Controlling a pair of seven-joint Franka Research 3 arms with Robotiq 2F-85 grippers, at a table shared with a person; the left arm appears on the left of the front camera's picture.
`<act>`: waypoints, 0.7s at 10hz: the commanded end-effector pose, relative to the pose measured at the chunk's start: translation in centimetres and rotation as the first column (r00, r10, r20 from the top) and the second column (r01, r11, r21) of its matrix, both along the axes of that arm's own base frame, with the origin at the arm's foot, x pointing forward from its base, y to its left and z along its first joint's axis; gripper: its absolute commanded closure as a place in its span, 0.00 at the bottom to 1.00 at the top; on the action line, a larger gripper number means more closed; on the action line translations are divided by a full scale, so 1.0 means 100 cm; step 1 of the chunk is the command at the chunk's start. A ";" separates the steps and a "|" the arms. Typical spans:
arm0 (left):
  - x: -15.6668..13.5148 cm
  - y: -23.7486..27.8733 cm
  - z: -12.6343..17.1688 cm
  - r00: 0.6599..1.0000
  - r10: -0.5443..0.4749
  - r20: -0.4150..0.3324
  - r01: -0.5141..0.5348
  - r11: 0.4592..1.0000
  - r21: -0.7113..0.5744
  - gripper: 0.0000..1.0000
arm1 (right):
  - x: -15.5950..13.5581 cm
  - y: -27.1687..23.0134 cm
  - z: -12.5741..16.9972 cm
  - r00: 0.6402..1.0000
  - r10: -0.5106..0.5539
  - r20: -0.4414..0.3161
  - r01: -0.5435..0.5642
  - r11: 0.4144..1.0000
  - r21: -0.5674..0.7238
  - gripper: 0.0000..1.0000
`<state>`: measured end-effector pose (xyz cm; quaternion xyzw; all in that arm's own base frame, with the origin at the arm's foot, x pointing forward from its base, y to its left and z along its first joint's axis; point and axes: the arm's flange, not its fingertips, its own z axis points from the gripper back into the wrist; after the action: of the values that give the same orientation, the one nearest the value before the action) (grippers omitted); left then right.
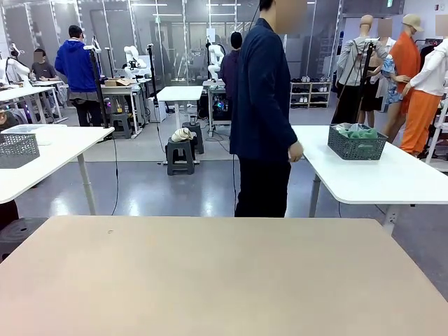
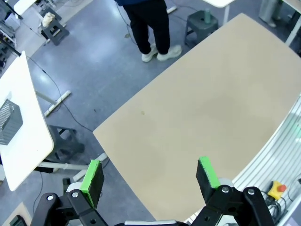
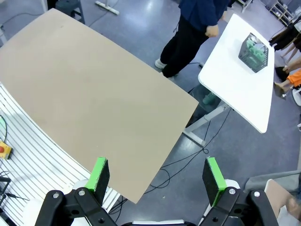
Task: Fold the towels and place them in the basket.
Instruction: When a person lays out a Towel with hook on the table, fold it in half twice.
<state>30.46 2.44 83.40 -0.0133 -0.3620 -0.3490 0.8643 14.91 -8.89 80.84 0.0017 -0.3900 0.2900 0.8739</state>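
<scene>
Towels (image 1: 358, 131) bunched inside basket (image 1: 355, 149), on white side table (image 1: 392, 180)

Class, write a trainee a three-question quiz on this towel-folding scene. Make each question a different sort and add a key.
1. True or false: the basket stands on the beige table nearest the robot.
2. The left tool and right tool are: A) both open; B) both shut; C) left shut on a towel.
3. Fill in: the mint-green towels lie inside the ____.
Key: 1 false, it stands on the white table beside the person; 2 A; 3 basket.
</scene>
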 end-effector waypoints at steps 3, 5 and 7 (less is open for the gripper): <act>0.003 -0.008 0.008 0.997 -0.019 -0.071 0.021 0.999 0.028 0.00 | -0.004 0.004 0.007 1.000 0.004 -0.016 -0.004 1.000 -0.005 0.00; 0.003 -0.006 0.007 0.996 -0.045 -0.074 0.046 0.999 0.003 0.00 | -0.002 0.005 0.012 1.000 0.026 -0.013 -0.026 1.000 -0.007 0.00; 0.006 -0.017 0.002 0.995 -0.070 -0.076 0.067 0.997 -0.032 0.00 | 0.001 0.010 0.019 0.999 0.043 0.016 -0.044 0.999 0.018 0.00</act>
<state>31.01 1.25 83.40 -0.0328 -0.3374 -0.3689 0.8655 14.75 -8.20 81.73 0.0038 -0.3940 0.3050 0.8670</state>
